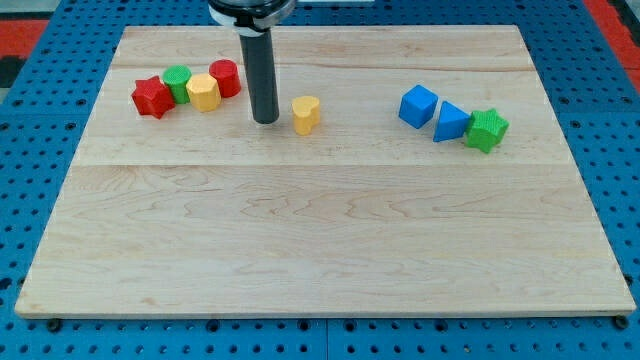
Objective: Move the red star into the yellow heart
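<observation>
**Tip stands between star and heart, on the wrong side for the push**

My tip [265, 120] rests on the board [320, 250] near the view's top, carrying nothing and touching no block. The yellow heart [306, 114] sits just beside it on the view's right, a small gap between them.

The red star [152, 97] lies well off to the view's left, at the far end of a tight cluster: a green block [177, 81], a yellow block [203, 92] and a red block [225, 77] follow it in a row toward my tip. Their exact shapes are hard to make out at this size.

So the star is left of my tip and the heart right of it. To drive the star rightward I would likely need to circle round to its left side, and the three neighbours stand in the straight path to the heart.

A blue cube [418, 105], a blue wedge [451, 122] and a green star [486, 130] sit far right, out of play.
</observation>
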Action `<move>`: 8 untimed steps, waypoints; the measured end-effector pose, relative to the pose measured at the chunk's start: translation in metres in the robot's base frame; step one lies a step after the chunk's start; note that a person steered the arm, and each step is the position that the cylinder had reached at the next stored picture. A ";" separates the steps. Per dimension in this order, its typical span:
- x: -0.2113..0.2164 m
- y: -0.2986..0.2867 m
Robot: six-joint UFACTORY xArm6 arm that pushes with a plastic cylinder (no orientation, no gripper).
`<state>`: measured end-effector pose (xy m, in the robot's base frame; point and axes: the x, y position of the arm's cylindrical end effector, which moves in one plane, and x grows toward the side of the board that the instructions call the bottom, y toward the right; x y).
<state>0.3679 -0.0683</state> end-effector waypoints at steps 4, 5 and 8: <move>0.023 0.047; 0.014 -0.071; 0.015 -0.213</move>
<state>0.3834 -0.2808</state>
